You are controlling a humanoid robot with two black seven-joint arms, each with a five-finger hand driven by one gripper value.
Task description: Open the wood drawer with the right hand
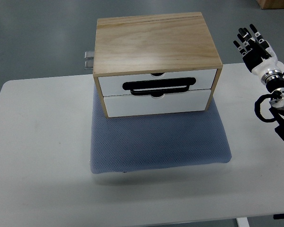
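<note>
Wood drawer (pixel 157 85) sits shut in the cabinet (pixel 154 42) at upper centre of the frame, its black handle (pixel 158 85) facing you for a pull, while your right hand (pixel 253 45), fingers apart and holding nothing, waits well apart at upper right.

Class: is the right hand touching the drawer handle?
No. The right hand hangs to the box's right, apart from the black handle.

The wood drawer box (pixel 156 45) is shown in pale grained wood with white fronts and a black handle (pixel 158 86). A blue-grey dotted mat (pixel 156 142) is laid on a white table (pixel 38 156).
</note>
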